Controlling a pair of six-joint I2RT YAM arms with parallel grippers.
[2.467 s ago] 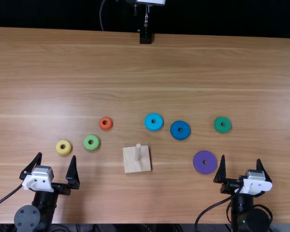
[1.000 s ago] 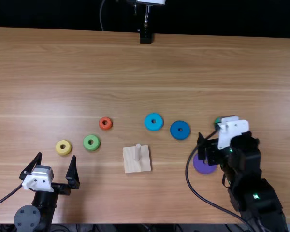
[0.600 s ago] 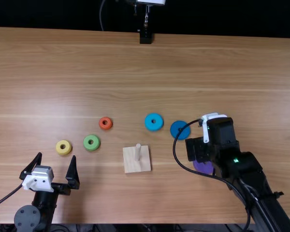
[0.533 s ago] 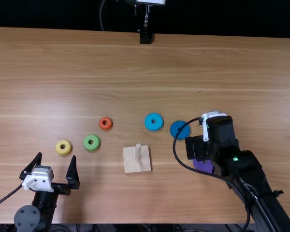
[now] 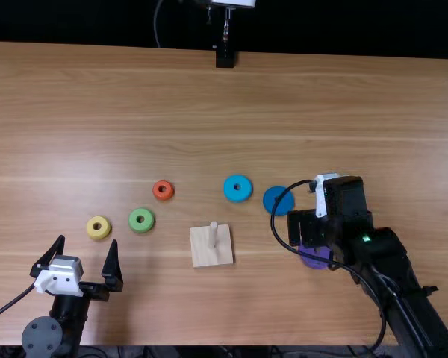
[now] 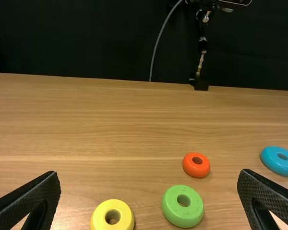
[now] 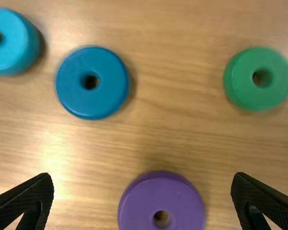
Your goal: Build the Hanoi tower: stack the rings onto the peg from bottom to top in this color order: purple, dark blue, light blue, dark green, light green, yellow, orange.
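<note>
Surface: I see a light brown wooden table (image 5: 172, 97), grain running side to side, with a pale glare patch. Room: dark backdrop (image 5: 82, 22) beyond the far edge; a stand with a black foot (image 5: 225, 58) at that edge, a thin grey cable (image 5: 156, 26) beside it.

Right gripper (image 5: 308, 228): over the purple ring (image 7: 144, 203), partly covering it in the top view. My wrist view puts the ring between the two fingers, touching neither, slightly nearer one. Jaws spread wide, nothing pinched. Beyond lie the dark blue ring (image 7: 74, 88), light blue ring (image 7: 19, 43) and dark green ring (image 7: 240, 79), all on the wood.

Left gripper (image 5: 88, 241): jaws also wide apart and empty, with the yellow ring (image 6: 100, 215) just past the fingertips. Light green ring (image 6: 170, 208) near that one, orange ring (image 6: 189, 168) farther out.

Wooden base (image 5: 202, 253) sits between the arms; its peg (image 5: 213, 237) stands upright, left of the purple ring.

Orientation: purple ring lies flat, hole facing up, hole axis vertical and roughly parallel to the peg. Outline is round, so I log no long axis across its face.
</note>
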